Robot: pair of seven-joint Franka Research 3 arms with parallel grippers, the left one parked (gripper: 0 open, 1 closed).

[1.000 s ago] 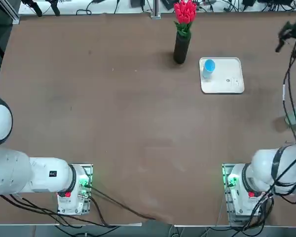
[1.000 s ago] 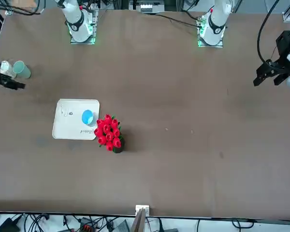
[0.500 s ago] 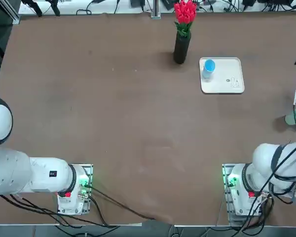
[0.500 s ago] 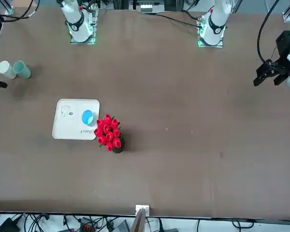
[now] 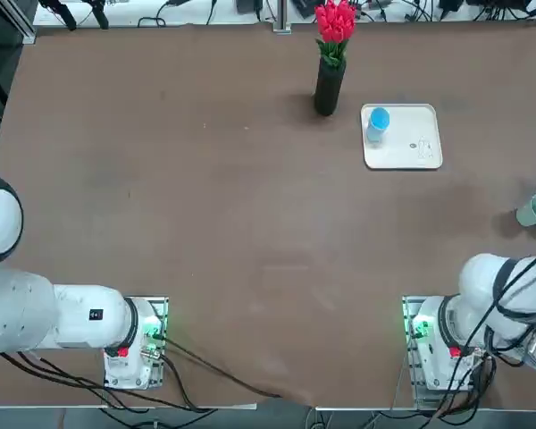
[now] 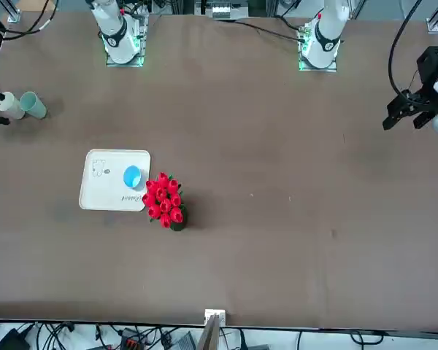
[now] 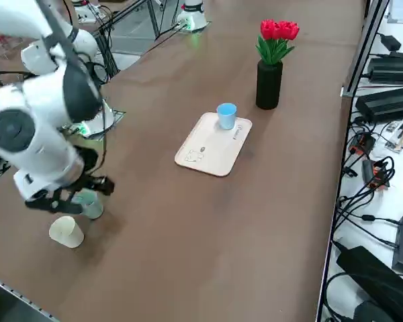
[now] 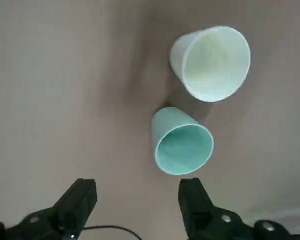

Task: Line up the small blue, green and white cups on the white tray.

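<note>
The blue cup (image 5: 378,122) (image 7: 226,115) stands upright at one corner of the white tray (image 5: 411,147) (image 7: 205,151). The green cup (image 8: 182,142) (image 6: 33,105) and the white cup (image 8: 212,62) (image 6: 9,104) stand upright side by side on the table, near its right edge and well away from the tray. My right gripper (image 8: 137,200) (image 7: 70,194) hangs open above the table right beside the green cup, with nothing between its fingers. In the right side view it partly hides the green cup (image 7: 91,204); the white cup (image 7: 67,231) stands just in front of it.
A tall black vase with red flowers (image 5: 330,85) (image 7: 269,84) stands just left of the tray, close to the blue cup. Cables hang from my right arm over the table's right edge.
My right gripper has travelled from level with the tray back along the table's right edge to the green and white cups. It stayed open. The cups and tray have not moved.
</note>
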